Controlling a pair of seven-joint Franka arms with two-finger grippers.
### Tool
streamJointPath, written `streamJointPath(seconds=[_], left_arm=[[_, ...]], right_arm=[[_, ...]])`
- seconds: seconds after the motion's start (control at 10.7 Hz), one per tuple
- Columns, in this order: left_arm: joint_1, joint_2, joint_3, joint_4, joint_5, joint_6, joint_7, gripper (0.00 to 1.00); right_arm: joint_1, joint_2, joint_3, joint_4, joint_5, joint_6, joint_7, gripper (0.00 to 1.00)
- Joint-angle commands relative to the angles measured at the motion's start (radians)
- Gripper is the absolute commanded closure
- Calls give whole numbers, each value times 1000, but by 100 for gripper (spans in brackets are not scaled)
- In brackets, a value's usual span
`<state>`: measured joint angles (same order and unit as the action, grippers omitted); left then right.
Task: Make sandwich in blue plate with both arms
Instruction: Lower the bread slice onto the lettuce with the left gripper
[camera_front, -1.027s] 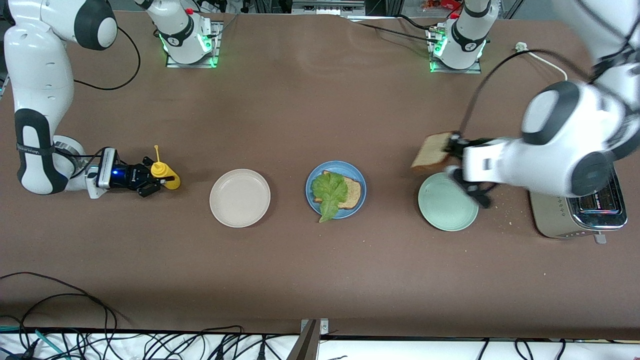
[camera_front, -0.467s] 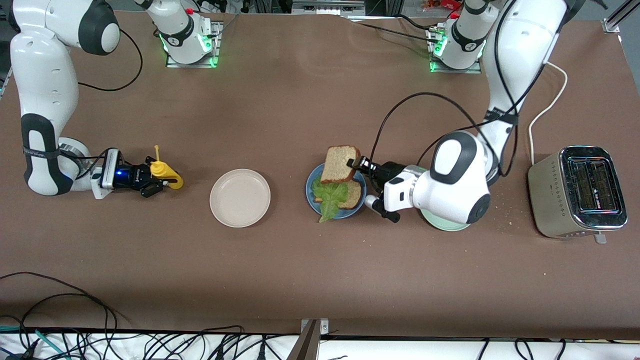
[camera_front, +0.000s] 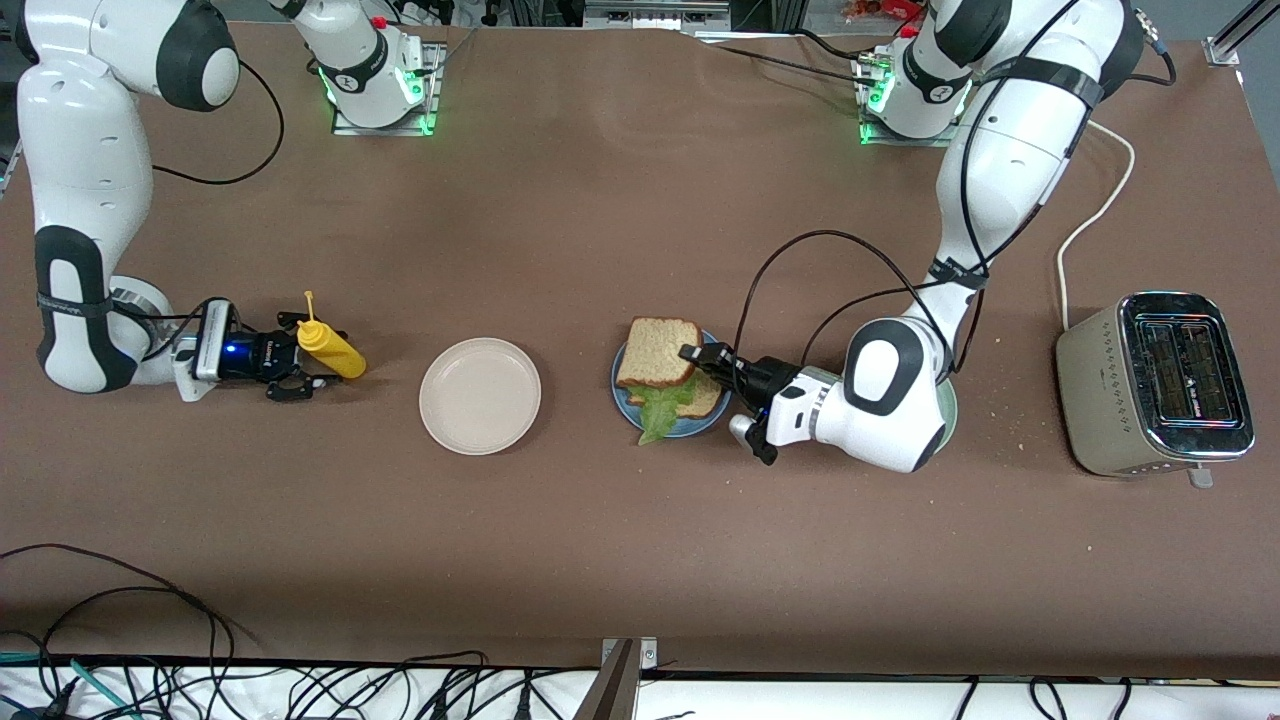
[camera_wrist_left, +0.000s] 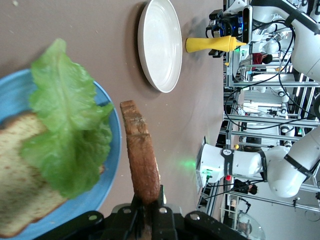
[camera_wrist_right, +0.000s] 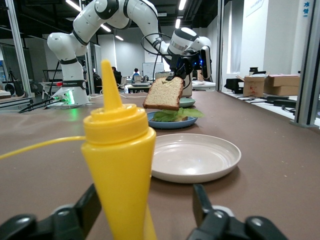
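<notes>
Over the blue plate (camera_front: 620, 385) my left gripper (camera_front: 692, 356) is shut on a brown bread slice (camera_front: 657, 350), held flat and edge-on in the left wrist view (camera_wrist_left: 141, 160). On the plate (camera_wrist_left: 107, 170) lie a ruffled lettuce leaf (camera_front: 660, 408) and a lower bread slice (camera_front: 710, 400). Toward the right arm's end of the table, my right gripper (camera_front: 305, 358) is open around an upright yellow mustard bottle (camera_front: 332, 353). In the right wrist view the bottle (camera_wrist_right: 120, 165) stands between the spread fingers (camera_wrist_right: 207, 212), with a gap on one side.
A beige plate (camera_front: 480, 395) lies between the bottle and the blue plate. A pale mint-green plate (camera_front: 948, 410) is mostly hidden under the left arm. A metal toaster (camera_front: 1170, 385) stands at the left arm's end. Cables run along the table's near edge.
The left arm carried the bread slice from over the mint-green plate to over the blue plate and lowered it. The right gripper opened off the mustard bottle.
</notes>
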<state>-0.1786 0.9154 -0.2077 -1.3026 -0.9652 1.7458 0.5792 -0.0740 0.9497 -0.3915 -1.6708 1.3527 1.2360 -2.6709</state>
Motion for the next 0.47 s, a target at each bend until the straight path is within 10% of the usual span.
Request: streamJointPath(seconds=[0.0,0.09,0.37], left_arm=[[33,28,2,-15,-23,-2,138,14],[31,31,10,-18,-17,-2,169,0],[30,51,22,-41,-17,38,281,0]], right_arm=[[0,11,-104,39,-26,-67,57,3],[0,11,-140,45,-29,-78,74,2],[2,-8,-205,230,-136,-111,320,1]])
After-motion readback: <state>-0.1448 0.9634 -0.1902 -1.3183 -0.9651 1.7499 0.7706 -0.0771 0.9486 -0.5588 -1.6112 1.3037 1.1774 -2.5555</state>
